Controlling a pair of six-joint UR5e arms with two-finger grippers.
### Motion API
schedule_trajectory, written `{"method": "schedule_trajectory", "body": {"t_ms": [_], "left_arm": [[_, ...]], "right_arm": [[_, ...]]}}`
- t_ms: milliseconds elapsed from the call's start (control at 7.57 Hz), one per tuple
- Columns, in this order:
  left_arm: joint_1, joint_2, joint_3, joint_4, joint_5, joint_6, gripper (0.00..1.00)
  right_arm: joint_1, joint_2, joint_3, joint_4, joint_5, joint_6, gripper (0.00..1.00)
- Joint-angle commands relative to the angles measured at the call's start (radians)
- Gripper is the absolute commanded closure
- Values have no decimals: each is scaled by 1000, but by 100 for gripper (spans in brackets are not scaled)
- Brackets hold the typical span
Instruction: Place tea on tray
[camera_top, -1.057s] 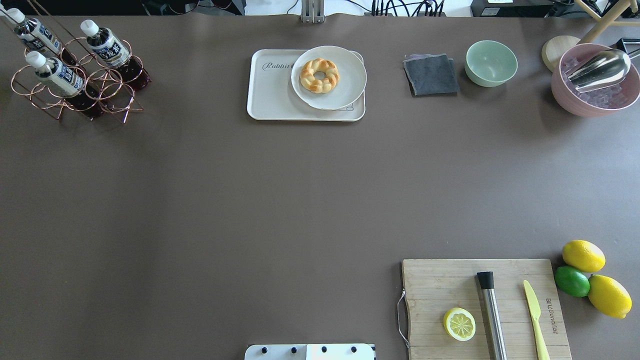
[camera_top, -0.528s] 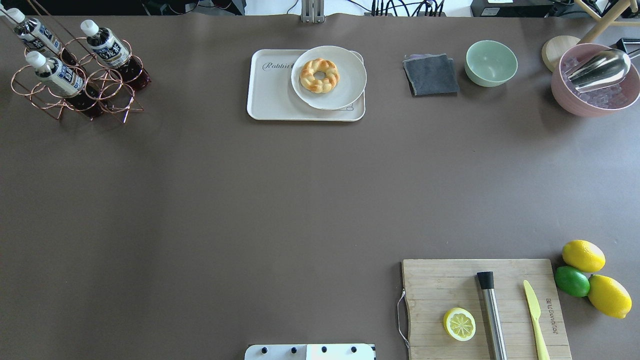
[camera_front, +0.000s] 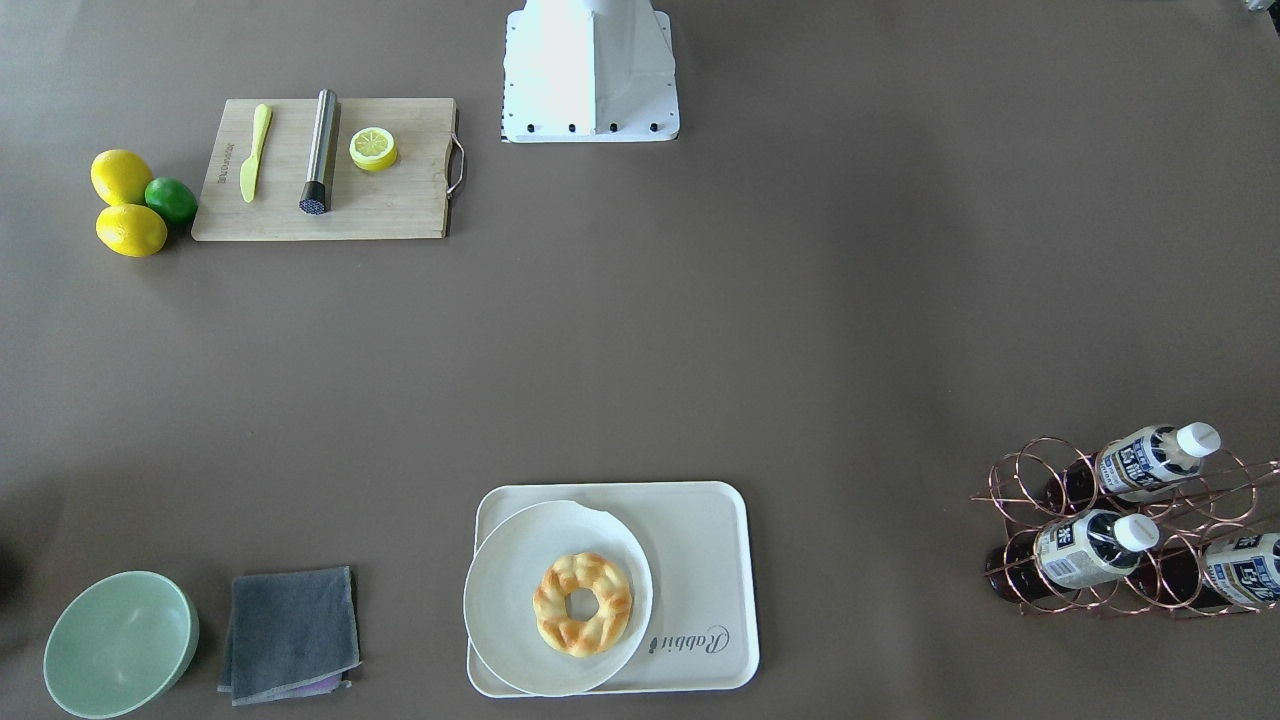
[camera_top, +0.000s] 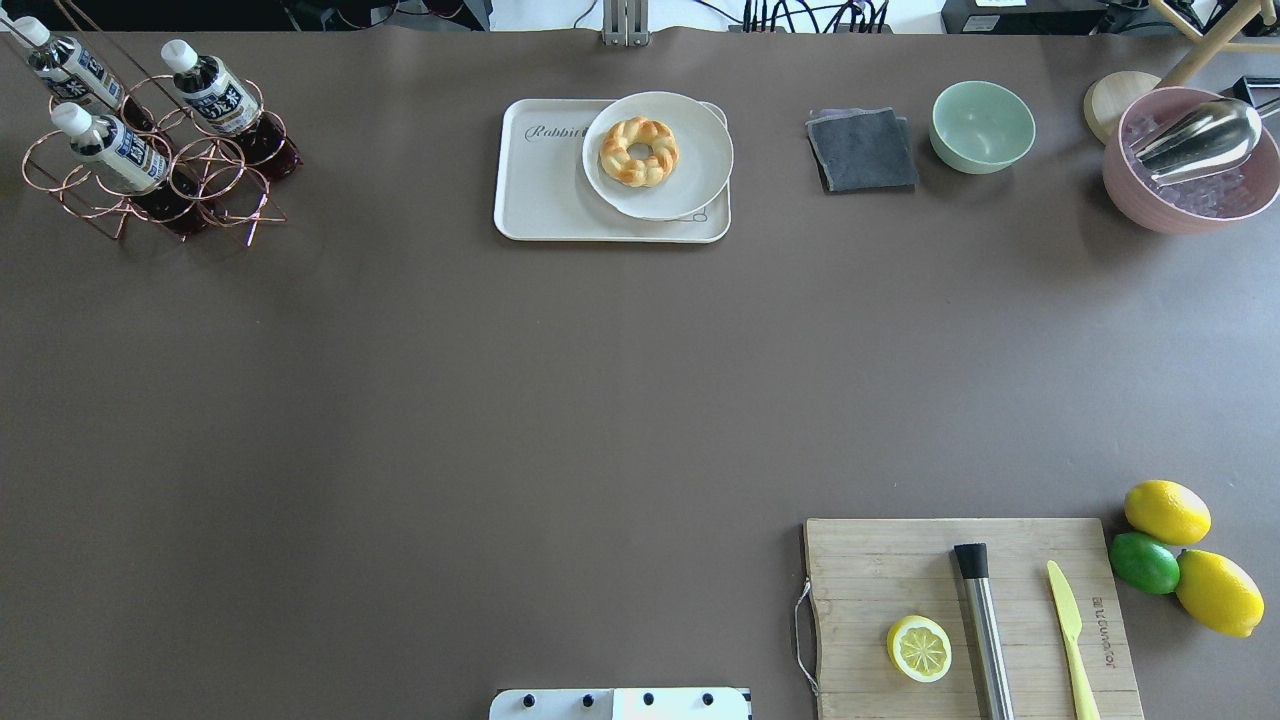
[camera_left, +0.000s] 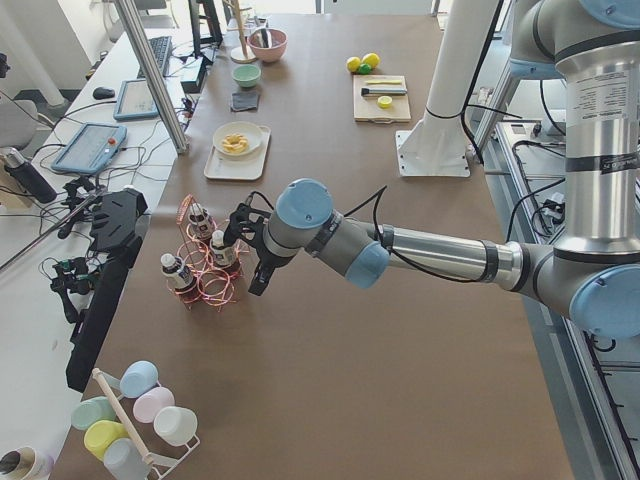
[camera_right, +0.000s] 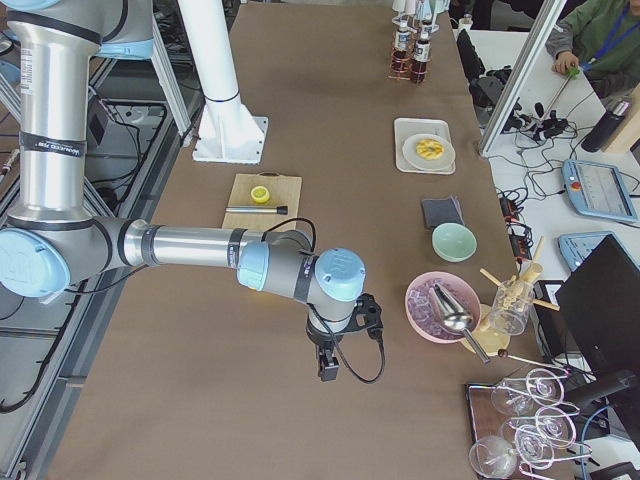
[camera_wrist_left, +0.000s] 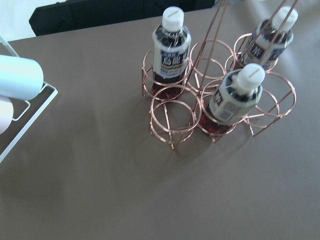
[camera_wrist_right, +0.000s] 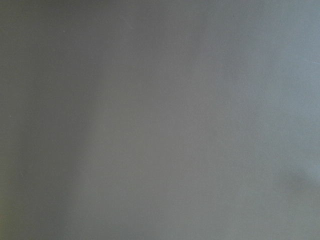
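Left hand near tea, seemingly apart

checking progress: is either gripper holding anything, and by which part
Nothing appears held. All three tea bottles sit in the rack; the left gripper hangs beside it, the right gripper over bare table.

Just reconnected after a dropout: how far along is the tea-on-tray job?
Done: nothing; all three bottles sit in the rack, and the tray holds only a plate with a doughnut. In hand: the left tool hovers beside the rack. Left: grasp one, lift it out, set it on the tray.
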Motion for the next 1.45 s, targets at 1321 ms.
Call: {"method": "schedule_trajectory", "body": {"t_ms": [1321], "left_arm": [[481,-235,314,-632,732,-548,7]], "right_arm": [[0,-15,3,2,6,0,0]]}}
